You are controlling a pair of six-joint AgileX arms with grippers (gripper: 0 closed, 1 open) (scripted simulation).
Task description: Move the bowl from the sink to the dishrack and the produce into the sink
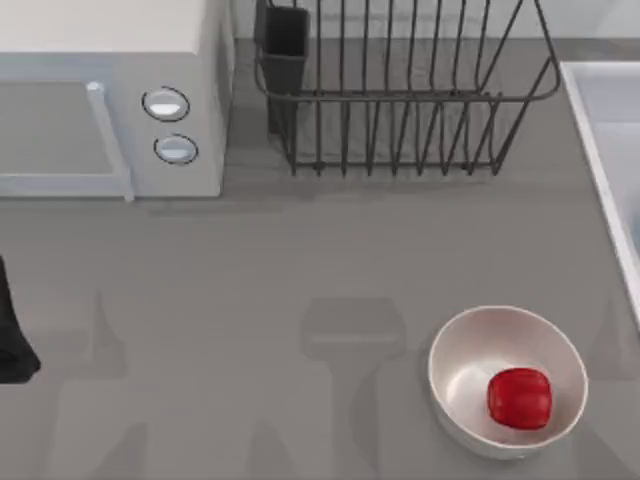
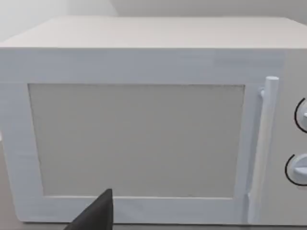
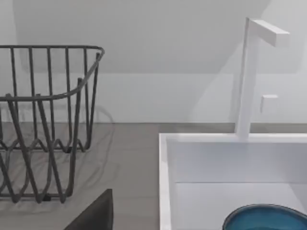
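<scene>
— Well, where is everything placed relative to the sink (image 1: 600, 130)?

— Its pale rim is seen at the top view's right edge. The bowl (image 3: 266, 218), teal-blue, is seen lying inside the basin in the right wrist view, with its rim partly cut off. A white faucet (image 3: 249, 76) is set upright at the basin's back edge.

— And the dishrack (image 1: 400, 95)?

— It is placed just beside the sink, toward the table's left, with nothing seen between its dark bars. A black utensil cup (image 1: 283, 45) is fixed at the corner farthest from the sink.

— Is the produce (image 1: 520, 397) found in the sink?

— No. It is kept outside the basin, resting in a white bowl (image 1: 462, 375) that is set on the table (image 1: 250, 300) near the sink's front end.

— What is farthest from the sink?

— A white microwave (image 1: 110, 100), with two round knobs, is set beyond the dishrack at the table's left.

— How are the grippers held?

— That cannot be told. A dark shape at the top view's left edge, well apart from the sink, is possibly part of the left arm (image 1: 12, 340). One dark tip of the left gripper (image 2: 96, 215) is shown before the microwave door, and one of the right gripper (image 3: 96, 213) over the table between dishrack and sink. Nothing is seen to be held by either.
</scene>
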